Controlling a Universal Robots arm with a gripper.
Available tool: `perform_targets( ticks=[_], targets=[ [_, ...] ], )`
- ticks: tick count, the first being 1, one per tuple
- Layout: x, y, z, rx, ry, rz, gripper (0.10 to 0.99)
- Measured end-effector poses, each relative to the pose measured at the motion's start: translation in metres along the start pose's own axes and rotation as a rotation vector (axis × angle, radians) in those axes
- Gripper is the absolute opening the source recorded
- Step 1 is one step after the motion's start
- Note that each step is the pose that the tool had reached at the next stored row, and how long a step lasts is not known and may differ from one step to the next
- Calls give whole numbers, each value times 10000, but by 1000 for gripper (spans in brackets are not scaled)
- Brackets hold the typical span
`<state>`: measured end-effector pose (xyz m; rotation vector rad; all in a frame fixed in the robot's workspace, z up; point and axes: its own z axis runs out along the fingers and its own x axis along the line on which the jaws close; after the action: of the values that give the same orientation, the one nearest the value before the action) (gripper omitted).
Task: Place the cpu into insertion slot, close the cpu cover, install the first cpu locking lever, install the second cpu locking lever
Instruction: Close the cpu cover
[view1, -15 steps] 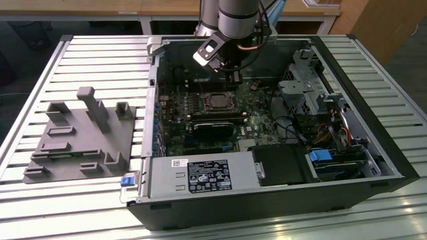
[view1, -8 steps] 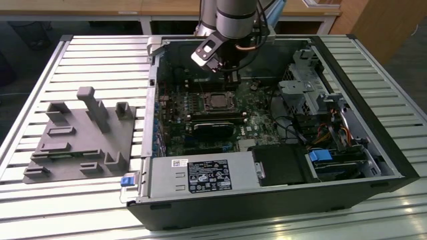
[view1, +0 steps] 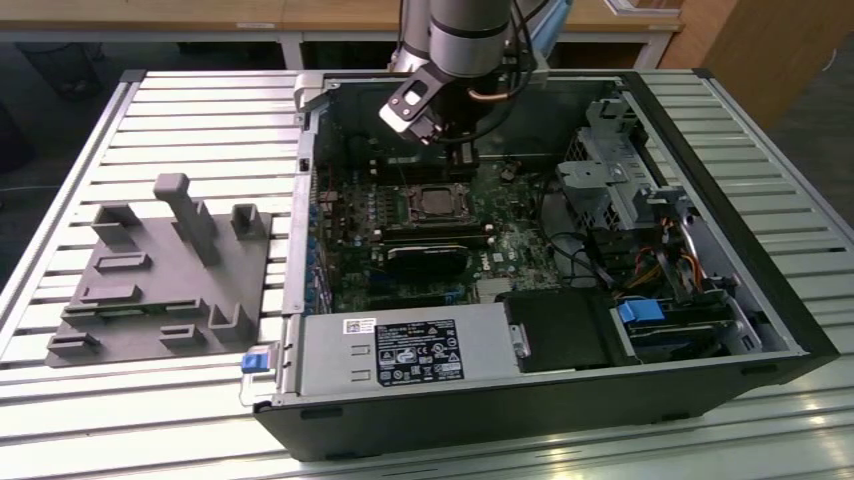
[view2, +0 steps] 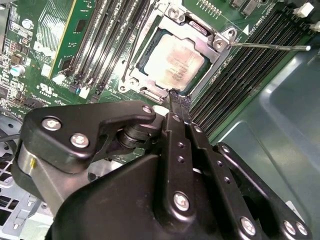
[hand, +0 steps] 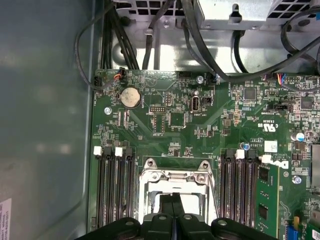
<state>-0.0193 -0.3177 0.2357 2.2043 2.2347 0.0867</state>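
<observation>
**Desk:** What's the ext cam giving you?

**Op:** I'm looking at the slatted table (view1: 200, 120) w/ the open computer case (view1: 534, 400) lying on it. A grey fixture (view1: 147, 290) is sitting beside the case, toward the exterior view's left. The arm (view1: 467, 30) is reaching down into the case, over the motherboard (view1: 400, 240).

**Desk:** Gripper?

**Op:** I'm reading the gripper (view2: 179, 102) off the second wrist view. The jaws are sitting pressed together w/ only a hairline btwn them and nothing in them. The tips are hanging just beside the insertion slot (view2: 131, 75). Whether they're touching it, I can't tell.

**Desk:** And the cpu?

**Op:** The cpu (view2: 175, 62) is lying in the slot. Its pale top is showing through the cut-out of the cpu cover (view2: 197, 29), which is lying flat around it. That same cam is giving me a thin lever rod (view2: 270, 47) sticking out from a slot corner across the memory slots (view2: 240, 75).

**Desk:** First wrist view?

**Op:** It's looking the other way along the board, so I'm getting black cables (hand: 210, 60) at the far edge and a coin cell (hand: 131, 97).
</observation>
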Motion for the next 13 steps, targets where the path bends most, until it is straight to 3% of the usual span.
perform_targets(
  ticks=[13],
  targets=[
    [1, -67, -3, 0, 0, 0, 118]
  ],
)
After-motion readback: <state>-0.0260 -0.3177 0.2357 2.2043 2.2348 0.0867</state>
